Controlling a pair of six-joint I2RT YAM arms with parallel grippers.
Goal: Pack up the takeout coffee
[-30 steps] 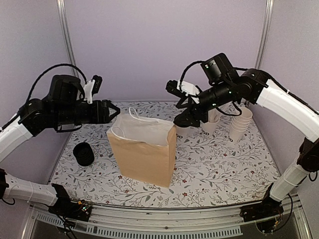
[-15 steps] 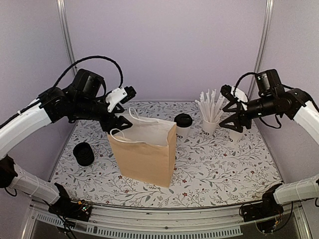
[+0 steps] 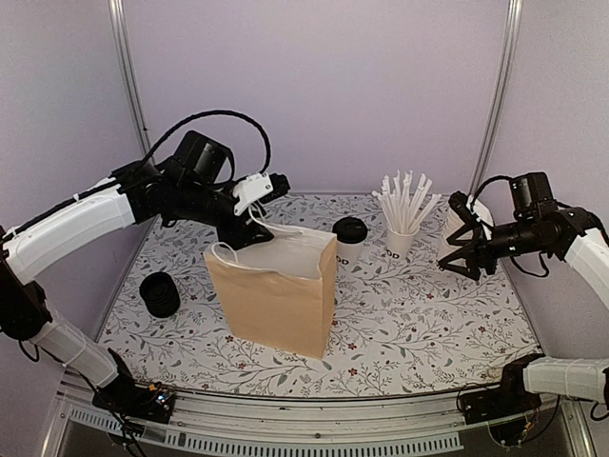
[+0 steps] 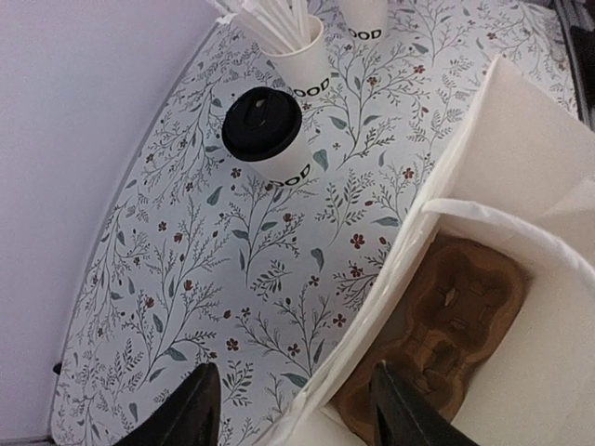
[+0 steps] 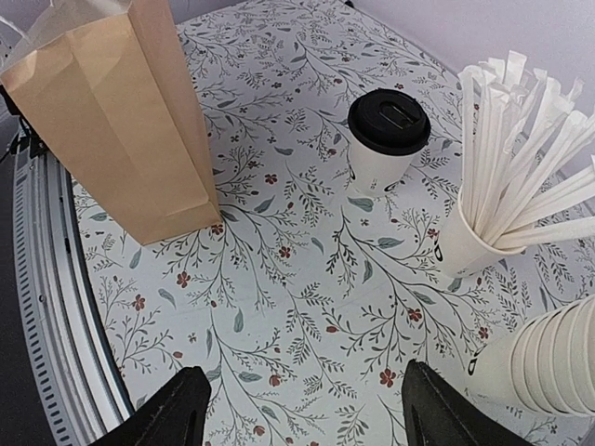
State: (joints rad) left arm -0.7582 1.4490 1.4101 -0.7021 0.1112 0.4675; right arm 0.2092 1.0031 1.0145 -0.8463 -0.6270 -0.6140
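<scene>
Open and empty, the right tool (image 5: 302, 372) should close on the coffee cup (image 5: 388, 139) below its lid. The left tool (image 4: 290, 372), likewise open, straddles the bag (image 3: 276, 295) rim; pinch it steady.

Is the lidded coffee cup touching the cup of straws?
Apart. The right wrist view shows a strip of patterned tabletop between the lidded coffee cup and the cup of straws.
</scene>
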